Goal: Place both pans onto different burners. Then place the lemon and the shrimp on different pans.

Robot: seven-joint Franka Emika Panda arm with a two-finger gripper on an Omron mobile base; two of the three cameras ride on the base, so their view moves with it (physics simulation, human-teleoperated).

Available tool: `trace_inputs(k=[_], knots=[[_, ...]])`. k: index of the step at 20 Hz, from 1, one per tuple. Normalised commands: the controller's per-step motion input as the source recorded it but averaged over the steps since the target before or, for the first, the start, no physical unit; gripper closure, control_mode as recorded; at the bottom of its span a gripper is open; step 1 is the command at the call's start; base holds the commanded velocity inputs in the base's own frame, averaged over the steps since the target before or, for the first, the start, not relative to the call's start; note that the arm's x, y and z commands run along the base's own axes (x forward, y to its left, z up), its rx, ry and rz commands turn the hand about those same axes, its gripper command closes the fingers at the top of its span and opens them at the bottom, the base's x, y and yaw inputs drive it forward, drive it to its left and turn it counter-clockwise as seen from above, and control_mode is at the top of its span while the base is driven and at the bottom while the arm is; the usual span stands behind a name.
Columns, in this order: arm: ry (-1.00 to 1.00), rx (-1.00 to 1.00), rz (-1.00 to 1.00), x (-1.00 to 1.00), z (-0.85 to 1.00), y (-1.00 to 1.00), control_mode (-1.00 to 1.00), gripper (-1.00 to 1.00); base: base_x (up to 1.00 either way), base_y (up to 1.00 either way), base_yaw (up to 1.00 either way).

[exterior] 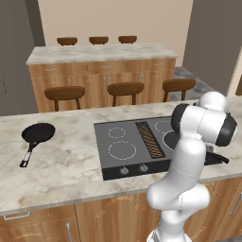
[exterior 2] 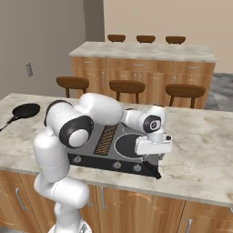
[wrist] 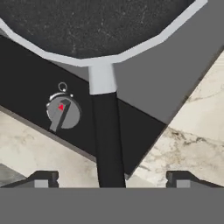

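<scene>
My gripper (wrist: 112, 178) stands wide, released. Between its fingertips (wrist: 43, 178) runs the handle (wrist: 107, 144) of the pan (wrist: 96, 26) just ahead. A cooktop knob (wrist: 63, 113) lies left of it.

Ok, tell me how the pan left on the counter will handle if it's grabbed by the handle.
The pan looks rigid, so it should lift as one piece. Its long thin handle sits far from the bowl, so it will probably tip bowl-down. It lies flat on the counter, so it's unlikely to roll.

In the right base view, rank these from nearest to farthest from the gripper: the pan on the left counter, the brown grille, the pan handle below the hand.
1. Pan handle, directly under the gripper.
2. Brown grille, to its left on the cooktop.
3. Left pan, far left on the counter.
</scene>
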Motion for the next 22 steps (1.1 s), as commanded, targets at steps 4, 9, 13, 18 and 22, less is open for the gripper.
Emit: trace_inputs(k=[4, 9, 13, 18, 22], knots=[[-0.12, 0.00, -0.18, 0.00, 0.47, 0.43, -1.00, -1.00, 0.00, 0.00, 0.00], [-0.05, -0.02, -0.19, 0.00, 0.34, 0.62, -1.00, -1.00, 0.00, 0.00, 0.00], [0.00, -0.08, -0.13, 0.00, 0.24, 0.63, -1.00, -1.00, 0.00, 0.00, 0.00], [0.00, -0.07, -0.12, 0.00, 0.28, 0.60, -1.00, -1.00, 0.00, 0.00, 0.00], [0.00, 0.00, -0.14, 0.00, 0.10, 0.49, -1.00, -1.00, 0.00, 0.00, 0.00]])
